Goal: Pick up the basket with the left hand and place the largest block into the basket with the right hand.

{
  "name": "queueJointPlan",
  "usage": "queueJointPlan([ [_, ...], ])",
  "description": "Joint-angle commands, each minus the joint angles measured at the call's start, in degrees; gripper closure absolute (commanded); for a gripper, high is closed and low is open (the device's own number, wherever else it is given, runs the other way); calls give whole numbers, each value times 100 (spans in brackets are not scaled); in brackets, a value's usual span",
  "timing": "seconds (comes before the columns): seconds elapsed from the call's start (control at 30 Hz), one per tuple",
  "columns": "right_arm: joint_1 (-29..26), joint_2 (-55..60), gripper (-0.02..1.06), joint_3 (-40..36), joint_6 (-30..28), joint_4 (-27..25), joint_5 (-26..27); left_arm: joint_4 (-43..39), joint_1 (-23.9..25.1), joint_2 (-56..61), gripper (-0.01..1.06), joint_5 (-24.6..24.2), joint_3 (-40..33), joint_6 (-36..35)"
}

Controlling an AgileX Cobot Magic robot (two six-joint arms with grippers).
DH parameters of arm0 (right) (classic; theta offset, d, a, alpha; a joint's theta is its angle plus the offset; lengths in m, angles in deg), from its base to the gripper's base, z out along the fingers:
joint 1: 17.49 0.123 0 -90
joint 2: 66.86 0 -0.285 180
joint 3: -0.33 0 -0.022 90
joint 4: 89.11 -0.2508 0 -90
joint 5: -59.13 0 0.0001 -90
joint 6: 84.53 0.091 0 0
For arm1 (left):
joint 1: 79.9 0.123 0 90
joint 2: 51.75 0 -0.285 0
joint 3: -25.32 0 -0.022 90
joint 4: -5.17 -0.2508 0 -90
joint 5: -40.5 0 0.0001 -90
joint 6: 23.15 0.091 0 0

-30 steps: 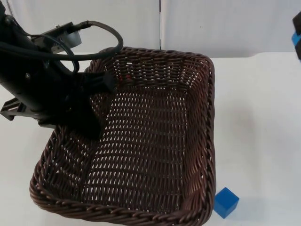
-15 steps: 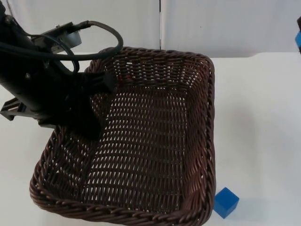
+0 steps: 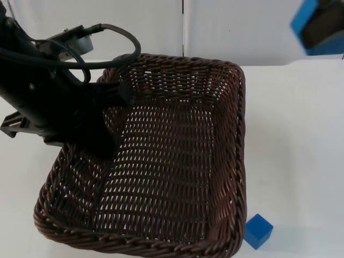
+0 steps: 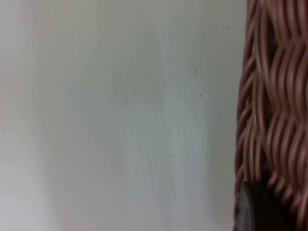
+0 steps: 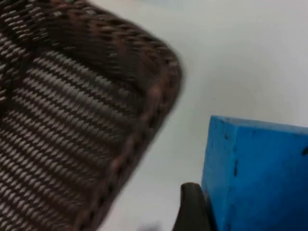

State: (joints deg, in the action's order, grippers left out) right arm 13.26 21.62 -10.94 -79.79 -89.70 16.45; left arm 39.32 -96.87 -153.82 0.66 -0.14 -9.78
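A dark brown wicker basket (image 3: pixel 236 134) is held up over the table, and its weave (image 4: pixel 274 96) fills the side of the left wrist view. My left gripper (image 3: pixel 105 141) is shut on the basket's left rim. My right gripper (image 3: pixel 322 24) hangs at the upper right, beyond the basket's far right corner, shut on a large blue block (image 3: pixel 305 16). In the right wrist view that block (image 5: pixel 260 173) sits beside a black fingertip (image 5: pixel 192 207), with the basket's corner (image 5: pixel 154 96) above and to the left.
A smaller blue block (image 3: pixel 258 230) lies on the white table (image 3: pixel 295 150) just off the basket's near right corner. The grey partition wall (image 3: pixel 236 27) closes off the back.
My right gripper has come in from the right edge, carrying the large blue block further left and into view. The left arm and basket have not moved.
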Motion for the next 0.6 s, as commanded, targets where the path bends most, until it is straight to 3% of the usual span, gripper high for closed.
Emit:
queueJointPlan([
  [0.0,214,220,105,260,-172,-111,-156,149,-39,51,105,-9,54,-25],
  [0.27,998,1253,105,1160,-425,-88,-389,149,-39,51,105,-9,54,-25],
  [0.33,1219,1629,105,1393,-743,-88,-378,149,-39,51,105,-9,54,-25],
  [0.57,1382,2220,105,1451,-1030,-88,49,149,-39,51,105,-33,54,-25],
])
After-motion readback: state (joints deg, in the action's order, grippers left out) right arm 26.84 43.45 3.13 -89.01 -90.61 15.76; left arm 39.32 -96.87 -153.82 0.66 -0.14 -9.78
